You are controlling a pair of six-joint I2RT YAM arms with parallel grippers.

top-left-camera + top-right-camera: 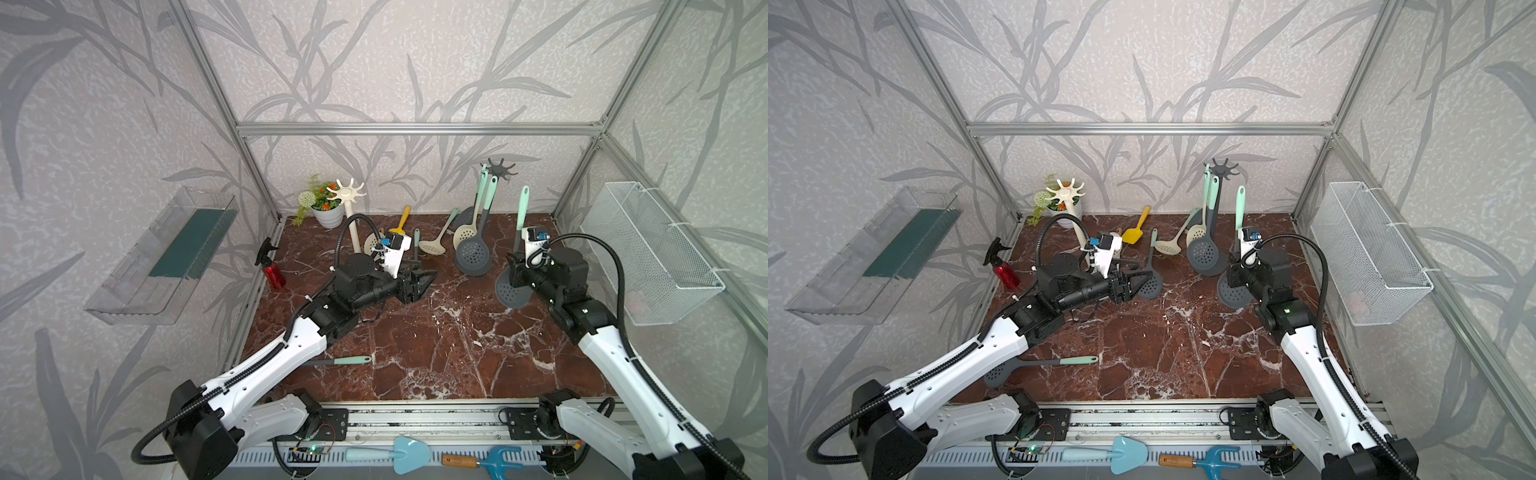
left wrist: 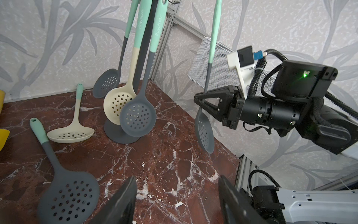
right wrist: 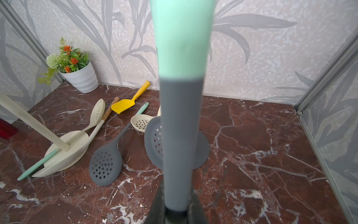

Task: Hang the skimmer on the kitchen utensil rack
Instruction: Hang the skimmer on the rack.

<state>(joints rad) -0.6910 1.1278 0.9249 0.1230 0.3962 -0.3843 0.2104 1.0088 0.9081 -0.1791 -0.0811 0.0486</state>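
Right end effector (image 2: 201,99) gripped the skimmer (image 2: 205,133) upright — seemingly off the tabletop (image 1: 415,340), not yet on the rack (image 1: 502,168); left end effector (image 2: 177,180) stood wide, empty.

Both top views look steeply down from high over the front edge of the desk (image 1: 415,340), covering all of it, the grey utensil rack (image 1: 500,169) far back. The left wrist camera sits low, left of the rack (image 2: 113,133), facing it closely. The right wrist camera sits low on the rack's right, facing its base (image 3: 203,149). All four share the rack.
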